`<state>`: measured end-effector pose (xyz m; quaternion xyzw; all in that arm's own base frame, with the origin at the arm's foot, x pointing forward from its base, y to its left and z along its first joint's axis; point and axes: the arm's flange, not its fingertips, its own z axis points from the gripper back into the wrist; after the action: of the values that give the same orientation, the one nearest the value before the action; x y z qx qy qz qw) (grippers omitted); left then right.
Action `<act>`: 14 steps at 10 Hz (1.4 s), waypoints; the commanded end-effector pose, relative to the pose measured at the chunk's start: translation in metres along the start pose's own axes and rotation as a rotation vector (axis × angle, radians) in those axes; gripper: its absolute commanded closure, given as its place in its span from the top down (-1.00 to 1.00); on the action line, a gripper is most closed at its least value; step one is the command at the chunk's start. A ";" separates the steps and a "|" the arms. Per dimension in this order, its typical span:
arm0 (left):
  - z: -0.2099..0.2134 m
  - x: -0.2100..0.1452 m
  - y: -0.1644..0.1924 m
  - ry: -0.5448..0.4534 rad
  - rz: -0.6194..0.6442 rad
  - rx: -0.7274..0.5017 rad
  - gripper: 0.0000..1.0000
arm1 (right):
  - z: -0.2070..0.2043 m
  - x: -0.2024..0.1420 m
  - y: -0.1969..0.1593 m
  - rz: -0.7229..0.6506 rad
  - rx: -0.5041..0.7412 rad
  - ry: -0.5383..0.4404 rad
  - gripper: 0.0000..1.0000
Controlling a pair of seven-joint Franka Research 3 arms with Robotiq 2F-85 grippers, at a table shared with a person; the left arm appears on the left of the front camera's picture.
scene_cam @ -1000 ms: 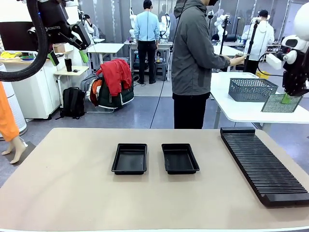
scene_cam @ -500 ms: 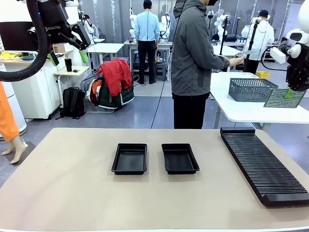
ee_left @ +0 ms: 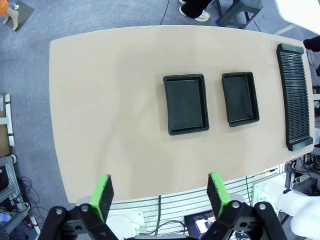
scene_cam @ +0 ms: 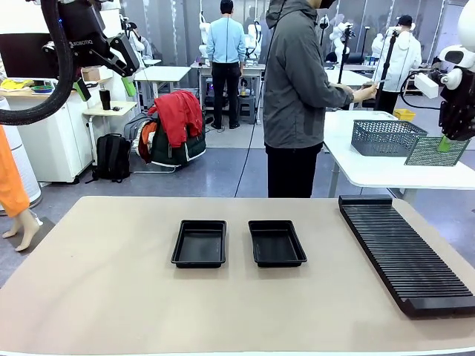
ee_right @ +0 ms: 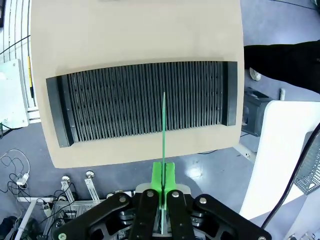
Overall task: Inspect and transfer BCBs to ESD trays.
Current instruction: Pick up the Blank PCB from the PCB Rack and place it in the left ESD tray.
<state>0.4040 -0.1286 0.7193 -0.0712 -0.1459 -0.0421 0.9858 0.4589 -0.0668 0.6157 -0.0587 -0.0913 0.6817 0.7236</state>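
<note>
Held still, BCB [scene_cam: 427, 152] appears edge-on above rack [ee_right: 115, 100] from right wrist.

Open lab hall, grey floor [scene_cam: 223, 167], even light. Far left: white cabinet [scene_cam: 52, 144], with a black backpack [scene_cam: 113, 157] on the floor beside it. Far middle: red jacket [scene_cam: 178, 115] draped over bags [scene_cam: 174, 148], white desk [scene_cam: 163, 73] behind. Far right: white table [scene_cam: 371, 170] carrying a grey wire basket [scene_cam: 386, 137].
</note>
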 end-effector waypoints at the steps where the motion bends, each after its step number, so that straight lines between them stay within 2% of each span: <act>1: 0.000 -0.001 0.000 -0.001 0.000 0.002 1.00 | -0.002 0.002 0.000 0.001 0.004 0.002 -1.00; 2: 0.000 -0.001 0.000 -0.001 0.000 0.002 1.00 | 0.000 0.000 0.000 0.000 0.000 0.000 -0.96; 4: 0.000 -0.001 0.000 -0.001 0.000 0.002 1.00 | 0.010 0.014 -0.001 -0.146 0.027 -0.050 -0.96; 7: 0.000 -0.001 0.000 -0.001 0.000 0.002 1.00 | 0.006 0.044 0.003 -0.354 0.140 -0.108 -0.96; 13: 0.000 -0.001 0.000 -0.001 0.000 0.002 1.00 | -0.039 0.113 0.038 -0.794 0.366 -0.217 -0.96; 14: 0.000 -0.001 0.000 -0.001 0.000 0.002 1.00 | -0.055 0.124 0.044 -0.839 0.423 -0.261 -0.96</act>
<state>0.4040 -0.1286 0.7193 -0.0712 -0.1459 -0.0421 0.9858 0.4395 0.0512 0.5682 0.1829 -0.0400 0.3680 0.9108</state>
